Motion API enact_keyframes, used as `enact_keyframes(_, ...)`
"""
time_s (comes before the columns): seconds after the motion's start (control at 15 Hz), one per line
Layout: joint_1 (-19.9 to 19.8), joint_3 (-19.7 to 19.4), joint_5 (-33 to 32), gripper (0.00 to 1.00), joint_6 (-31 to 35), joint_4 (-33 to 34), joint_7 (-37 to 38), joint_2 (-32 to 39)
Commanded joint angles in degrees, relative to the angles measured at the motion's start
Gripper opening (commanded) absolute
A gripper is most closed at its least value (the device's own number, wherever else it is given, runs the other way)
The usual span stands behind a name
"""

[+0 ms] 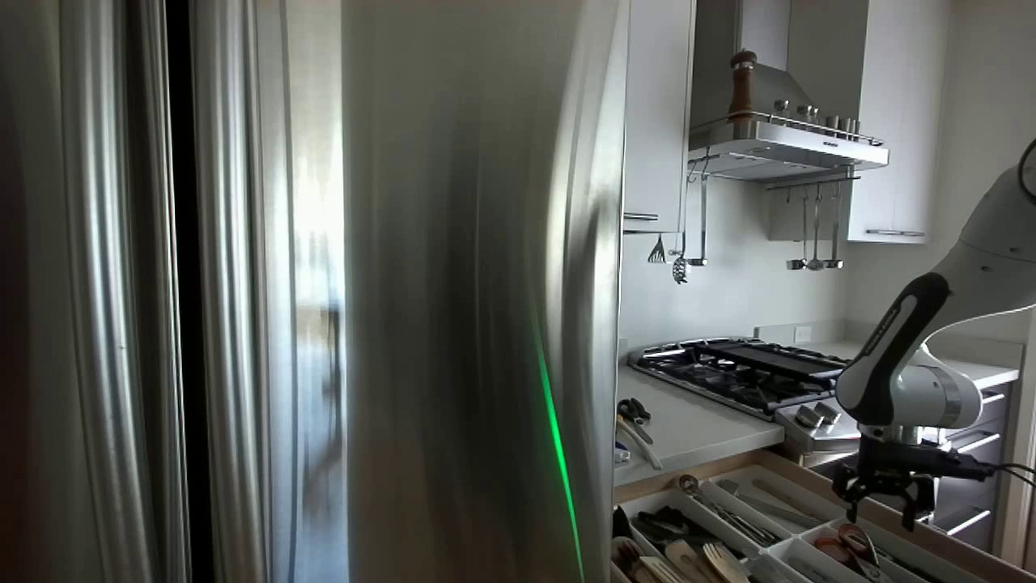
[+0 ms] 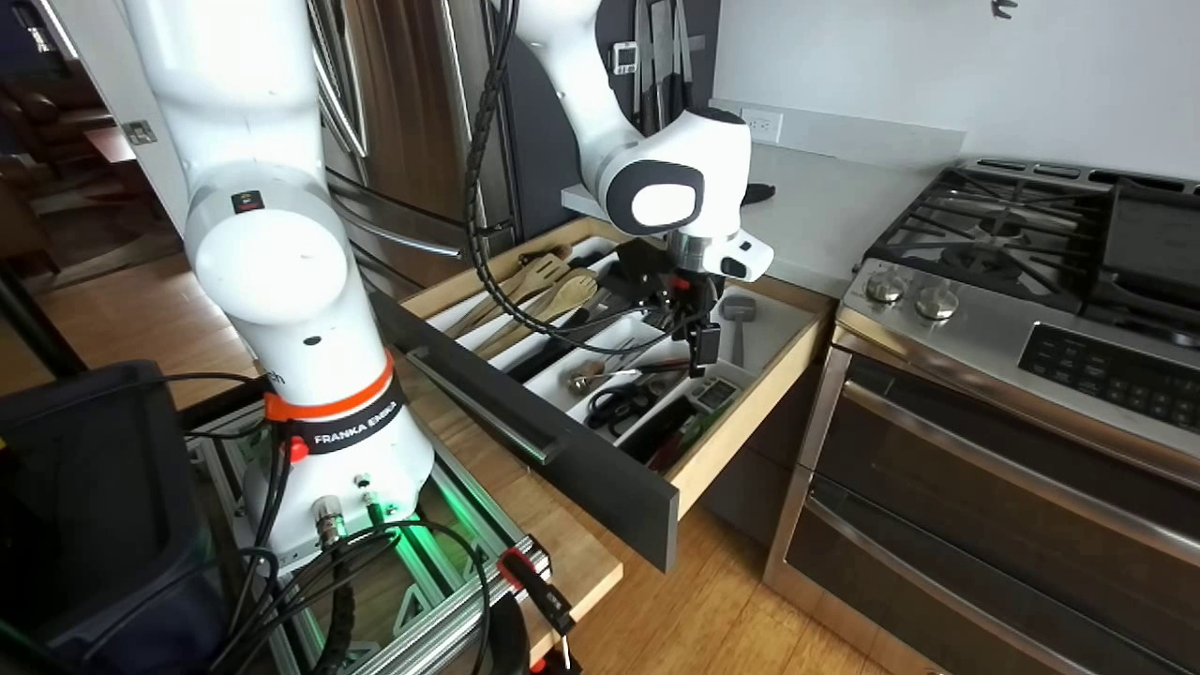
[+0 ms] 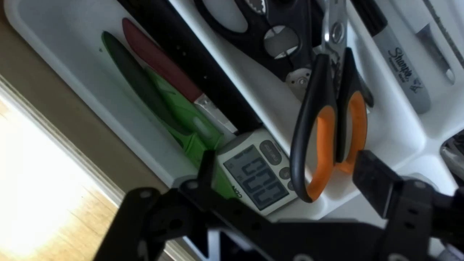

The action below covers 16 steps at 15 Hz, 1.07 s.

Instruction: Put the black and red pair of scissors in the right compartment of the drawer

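Observation:
The scissors (image 3: pixel 322 141) have black handles with orange-red inner loops. In the wrist view they lie with blades away from me, over black kitchen shears (image 3: pixel 282 40) in a white compartment, and one handle loop overlaps a divider. The loops also show in an exterior view (image 1: pixel 858 541). The open drawer shows its wooden side in both exterior views (image 1: pixel 809 478) (image 2: pixel 750 427) and in the wrist view (image 3: pixel 54 94). My gripper (image 3: pixel 290 168) is open and empty, its fingers either side of the handle ends. It hangs above the drawer in both exterior views (image 1: pixel 881 518) (image 2: pixel 701 352).
The compartment along the drawer's side holds a timer (image 3: pixel 255 177), a green knife (image 3: pixel 181 116), a red-handled knife (image 3: pixel 159 58) and a black bar (image 3: pixel 203 72). A marker (image 3: pixel 402 69) lies in another compartment. Wooden utensils (image 2: pixel 562 295) lie farther over. A stove (image 2: pixel 994 253) stands beside the drawer.

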Motion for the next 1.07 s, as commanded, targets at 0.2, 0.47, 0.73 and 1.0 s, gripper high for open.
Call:
enact_keyframes(0.2,-0.37,1.87,4.17,0.52,1.84,4.50,-0.57,6.79)
enact_keyframes(0.47,-0.08,2.05,3.55,0.47,2.21,5.77,-0.01,8.82)
enact_keyframes(0.73,0.10,1.90,2.95,0.14,2.09,6.12,0.29,9.24)
enact_keyframes(1.0,0.69,0.22,0.94,0.02,0.33,4.60,1.53,5.96)
